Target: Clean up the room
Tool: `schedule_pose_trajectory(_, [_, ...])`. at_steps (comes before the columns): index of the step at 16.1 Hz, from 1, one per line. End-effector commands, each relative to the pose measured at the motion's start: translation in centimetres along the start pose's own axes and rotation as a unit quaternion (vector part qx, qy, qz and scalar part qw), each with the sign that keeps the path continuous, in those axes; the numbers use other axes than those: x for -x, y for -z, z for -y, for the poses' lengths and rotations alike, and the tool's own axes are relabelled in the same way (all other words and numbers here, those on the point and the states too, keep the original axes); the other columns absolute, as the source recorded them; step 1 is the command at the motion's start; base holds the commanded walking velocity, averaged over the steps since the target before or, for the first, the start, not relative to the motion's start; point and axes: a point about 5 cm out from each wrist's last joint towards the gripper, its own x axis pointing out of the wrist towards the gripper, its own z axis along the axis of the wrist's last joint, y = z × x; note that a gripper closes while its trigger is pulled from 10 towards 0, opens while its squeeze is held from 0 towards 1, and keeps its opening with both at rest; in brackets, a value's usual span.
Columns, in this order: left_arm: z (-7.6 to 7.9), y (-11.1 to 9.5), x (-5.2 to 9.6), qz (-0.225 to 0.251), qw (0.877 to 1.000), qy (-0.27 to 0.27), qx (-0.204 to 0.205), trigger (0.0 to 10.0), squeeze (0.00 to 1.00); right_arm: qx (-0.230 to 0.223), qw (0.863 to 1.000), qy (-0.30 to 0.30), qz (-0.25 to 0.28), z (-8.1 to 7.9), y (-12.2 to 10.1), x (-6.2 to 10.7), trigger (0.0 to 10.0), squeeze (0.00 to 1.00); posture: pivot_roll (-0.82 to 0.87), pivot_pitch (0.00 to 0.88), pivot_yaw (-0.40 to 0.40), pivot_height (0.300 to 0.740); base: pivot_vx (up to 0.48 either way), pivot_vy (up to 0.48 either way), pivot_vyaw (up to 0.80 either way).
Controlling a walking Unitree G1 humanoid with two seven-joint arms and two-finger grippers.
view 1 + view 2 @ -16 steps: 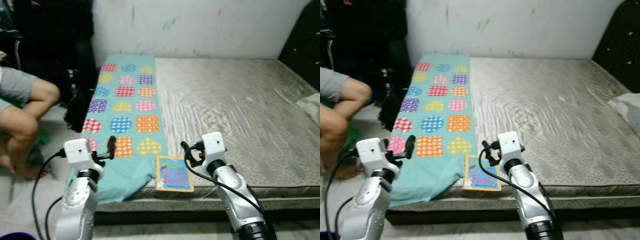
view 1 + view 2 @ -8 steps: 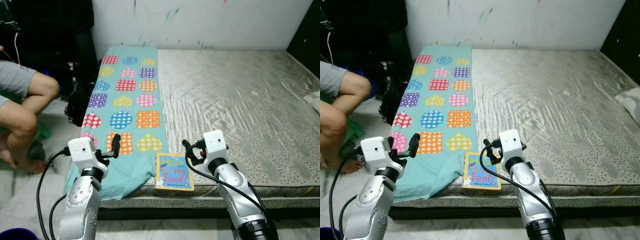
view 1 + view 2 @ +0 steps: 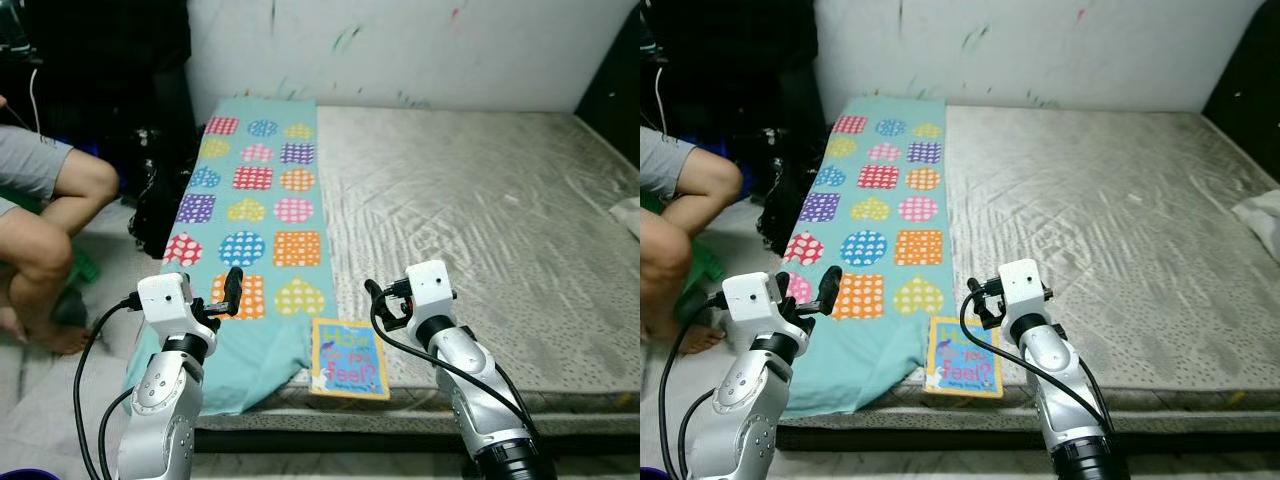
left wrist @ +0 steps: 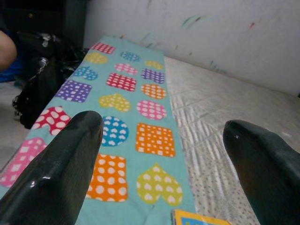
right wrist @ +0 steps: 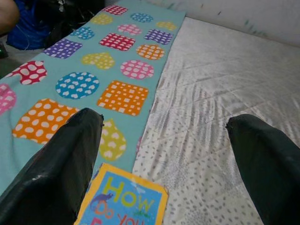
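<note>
Book (image 3: 349, 358), a children's picture book with a blue and yellow cover, lies at the front edge of the bare mattress (image 3: 480, 200), its near end overhanging, just beside the turquoise blanket (image 3: 255, 210) patterned with coloured hearts and squares. Compared with half a second ago the whole scene has slid down the head views, so the camera has tilted or moved; the grippers have moved forward a little relative to book and blanket, and no pickup has begun. Left gripper (image 3: 232, 290) hovers over the blanket's near end; right gripper (image 3: 374, 300) hovers just beyond the book. Wrist views show what the head views cannot resolve: both sets of jaws stand wide open and empty, with the book's corner between the right-hand fingers (image 5: 56, 164) and barely entering the left wrist view. Head views also show the seated person's bare legs (image 3: 55, 215) on the left and a dark bag (image 3: 155, 205) against the bedside.
</note>
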Motion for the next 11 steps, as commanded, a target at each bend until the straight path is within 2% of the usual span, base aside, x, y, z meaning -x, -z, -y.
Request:
schedule_pose_trajectory(1, [0.17, -0.27, -0.22, 0.004, 1.0, 0.008, -0.004, 10.0, 0.0, 0.003, 1.0, 0.01, 0.004, 0.54, -0.19, -0.03, 10.0, 0.0, -0.12, 0.0, -0.021, 0.74, 0.349, 0.0, 0.0])
schedule_pose_trajectory(8, [0.13, -0.15, -0.29, -0.001, 1.0, 0.005, -0.006, 10.0, 0.0, 0.006, 1.0, 0.019, 0.01, 0.66, -0.32, -0.09, 10.0, 0.0, -0.12, 0.0, -0.02, 0.74, 0.344, 0.0, 0.0])
schedule_pose_trajectory(11, [0.17, 0.01, -0.46, -0.008, 1.0, -0.009, -0.005, 10.0, 0.0, 0.007, 1.0, 0.02, 0.011, 0.66, -0.32, -0.07, 10.0, 0.0, -0.12, 0.0, -0.02, 0.74, 0.0, 0.0, 0.0])
